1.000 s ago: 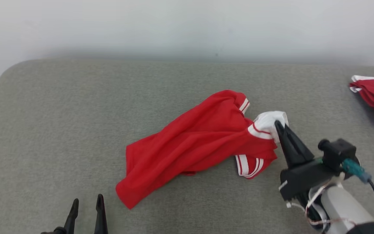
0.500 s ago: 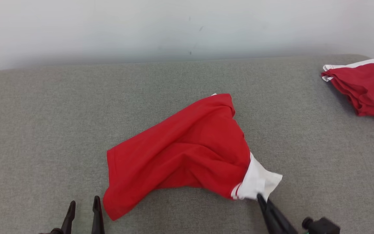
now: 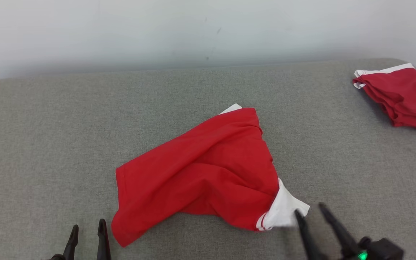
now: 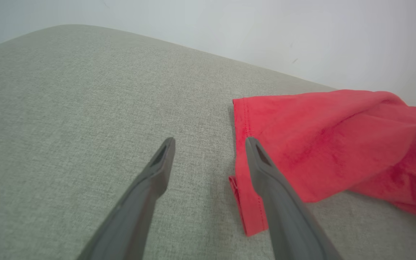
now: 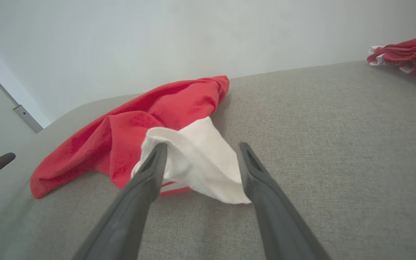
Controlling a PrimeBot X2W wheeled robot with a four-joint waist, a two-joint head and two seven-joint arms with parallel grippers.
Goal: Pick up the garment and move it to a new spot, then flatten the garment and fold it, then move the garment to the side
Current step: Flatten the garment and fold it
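Two garments on the grey woven surface (image 3: 49, 144): a crumpled red garment (image 3: 200, 173), white trim (image 3: 284, 211) at five o'clock, lies central; a second red garment (image 3: 399, 97) sits at the two-o'clock edge. The left gripper (image 3: 87, 225) and right gripper (image 3: 309, 209) gape wide, empty. Bare room toward ten.

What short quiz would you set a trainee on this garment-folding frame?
1. True or false: the right gripper is shut tight on the white part of the red garment.
2. Where does the second red garment lie? A: far right of the grey surface. B: near left corner. C: on the first garment.
3. Fill in: the jaws of the left gripper stand ___ beside the red garment's hem.
Key: 1 false, its jaws stand apart; 2 A; 3 open.
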